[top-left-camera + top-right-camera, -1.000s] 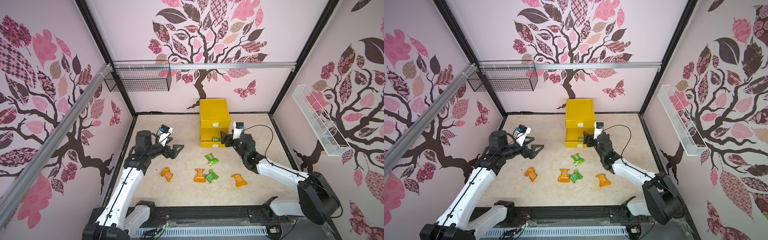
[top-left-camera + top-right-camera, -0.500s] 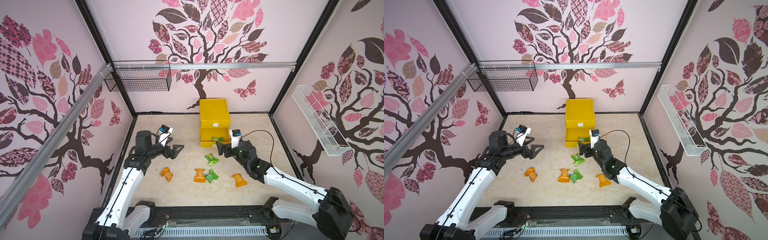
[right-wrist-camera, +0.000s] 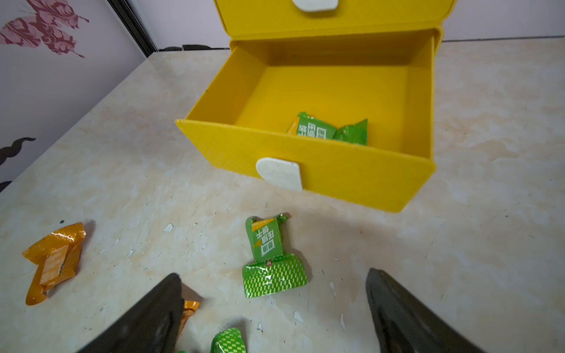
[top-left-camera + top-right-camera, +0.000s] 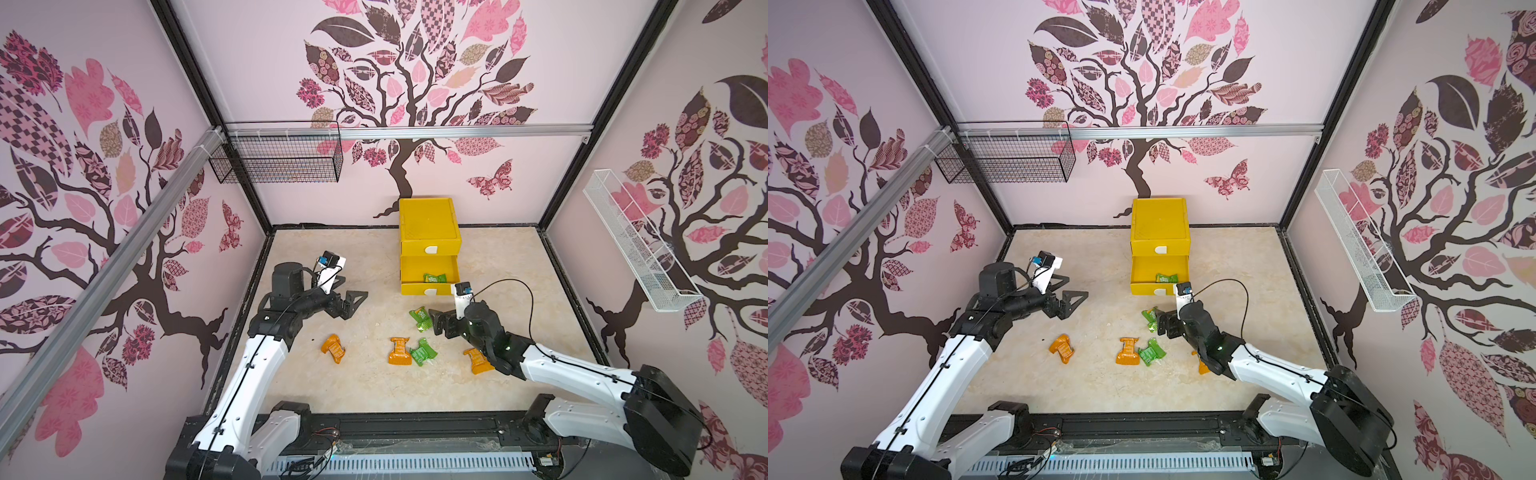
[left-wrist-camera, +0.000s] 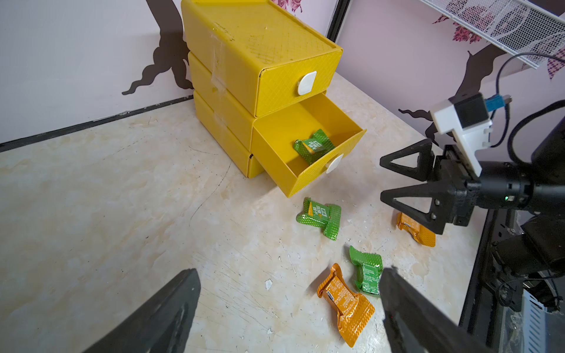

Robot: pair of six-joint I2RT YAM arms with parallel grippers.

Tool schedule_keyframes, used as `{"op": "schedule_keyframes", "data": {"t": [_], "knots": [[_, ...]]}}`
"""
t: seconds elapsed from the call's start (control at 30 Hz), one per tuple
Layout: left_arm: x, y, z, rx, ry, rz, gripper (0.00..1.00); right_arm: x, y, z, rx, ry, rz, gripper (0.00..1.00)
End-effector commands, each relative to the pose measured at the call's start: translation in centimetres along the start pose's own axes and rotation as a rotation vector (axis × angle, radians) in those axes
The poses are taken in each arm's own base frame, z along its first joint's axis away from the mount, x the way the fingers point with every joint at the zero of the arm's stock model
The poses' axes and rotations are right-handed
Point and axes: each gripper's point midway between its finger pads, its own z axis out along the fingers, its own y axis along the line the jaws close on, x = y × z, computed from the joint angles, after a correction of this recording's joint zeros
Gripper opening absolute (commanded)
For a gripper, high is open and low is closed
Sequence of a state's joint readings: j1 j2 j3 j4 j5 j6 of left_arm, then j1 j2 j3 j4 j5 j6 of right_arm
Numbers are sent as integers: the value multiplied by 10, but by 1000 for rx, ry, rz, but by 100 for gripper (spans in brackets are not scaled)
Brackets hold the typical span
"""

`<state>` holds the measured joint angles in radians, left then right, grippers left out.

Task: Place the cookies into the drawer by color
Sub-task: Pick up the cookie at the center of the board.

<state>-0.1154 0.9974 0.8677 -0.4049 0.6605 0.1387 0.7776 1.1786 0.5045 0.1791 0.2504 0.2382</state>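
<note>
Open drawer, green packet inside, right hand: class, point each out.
open drawer (image 3: 351,174), right wrist view, front wall
green packet inside (image 3: 316,131), right wrist view, printed face
right hand (image 5: 382,178), left wrist view, between fingertips

I see a beige, marble-look table top (image 4: 361,390) under me. Pink walls with dark tree pictures (image 4: 399,87) stand around me. A black wire basket (image 4: 276,160) hangs on the back wall. A long white wire basket (image 4: 636,247) hangs on my right.

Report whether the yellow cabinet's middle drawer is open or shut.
Open. The middle drawer is pulled out well past the shut top drawer, so its inside is exposed, with one green packet lying in it.
</note>
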Motion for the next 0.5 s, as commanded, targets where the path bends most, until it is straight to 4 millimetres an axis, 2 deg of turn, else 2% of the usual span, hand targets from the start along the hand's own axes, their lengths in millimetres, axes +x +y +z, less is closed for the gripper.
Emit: {"op": "schedule_keyframes", "data": {"t": [0.0,0.2,0.47], "knots": [[-1,-1,-1,10,-11,11,97,5,4,7,-6,-10,17,97],[1,0,-1,7,-9,5,97,20,5,24,6,7,15,96],[0,0,0,11,-12,3,97,35,18,52,-15,-1,-48,95]]}}
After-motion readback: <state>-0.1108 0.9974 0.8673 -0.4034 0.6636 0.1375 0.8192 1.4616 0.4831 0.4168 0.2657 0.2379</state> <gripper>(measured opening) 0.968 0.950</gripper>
